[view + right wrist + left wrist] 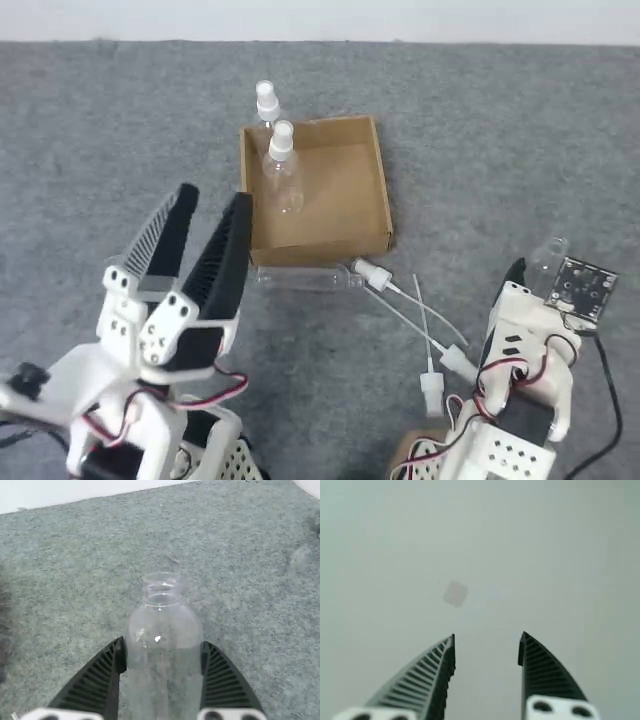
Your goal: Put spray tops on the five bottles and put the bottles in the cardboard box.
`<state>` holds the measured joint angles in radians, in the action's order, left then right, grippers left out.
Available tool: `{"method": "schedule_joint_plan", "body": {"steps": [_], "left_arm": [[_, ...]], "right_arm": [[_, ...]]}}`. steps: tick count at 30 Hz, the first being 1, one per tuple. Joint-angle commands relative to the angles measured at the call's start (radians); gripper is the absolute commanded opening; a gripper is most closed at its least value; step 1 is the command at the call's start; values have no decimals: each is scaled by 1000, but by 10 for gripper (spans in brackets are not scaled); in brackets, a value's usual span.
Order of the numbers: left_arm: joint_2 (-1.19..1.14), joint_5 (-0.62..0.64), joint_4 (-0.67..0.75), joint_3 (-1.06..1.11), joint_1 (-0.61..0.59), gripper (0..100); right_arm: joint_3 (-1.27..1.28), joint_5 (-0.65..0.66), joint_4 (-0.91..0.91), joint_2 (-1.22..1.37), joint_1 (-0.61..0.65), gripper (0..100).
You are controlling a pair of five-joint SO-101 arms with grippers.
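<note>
The open cardboard box (365, 190) stands at the table's middle back. Inside it stands a clear bottle (283, 172) with a white spray top on. A second capped bottle (266, 101) stands in the box's back left corner. A third clear bottle (303, 277) lies on its side along the box's front wall. Three loose spray tops (371, 272) (457, 358) (431, 386) with long tubes lie to its right. My right gripper (162, 650) (530, 272) is shut on a topless clear bottle (162, 630) (548, 256) above the carpet. My left gripper (487, 637) (212, 205) is raised high, open and empty.
Grey carpet (120, 130) covers the table, with free room left and right of the box. A pale wall runs along the far edge. The right arm's base and cables (500, 440) sit at the near right.
</note>
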<state>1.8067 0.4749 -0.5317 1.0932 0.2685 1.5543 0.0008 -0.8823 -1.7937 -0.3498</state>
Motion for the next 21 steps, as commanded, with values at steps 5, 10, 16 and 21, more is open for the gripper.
{"method": "schedule_joint_plan", "body": {"steps": [5,10,16,21], "left_arm": [[9,43,23,-39,124,97],[-63,63,20,-22,124,97],[-241,110,3,-54,127,97],[-324,130,-71,-91,129,98]], "right_arm": [[-12,-8,24,-22,15,80],[-14,-8,25,-22,16,81],[-6,-6,45,-22,42,81],[-6,-6,45,-22,42,81]]}}
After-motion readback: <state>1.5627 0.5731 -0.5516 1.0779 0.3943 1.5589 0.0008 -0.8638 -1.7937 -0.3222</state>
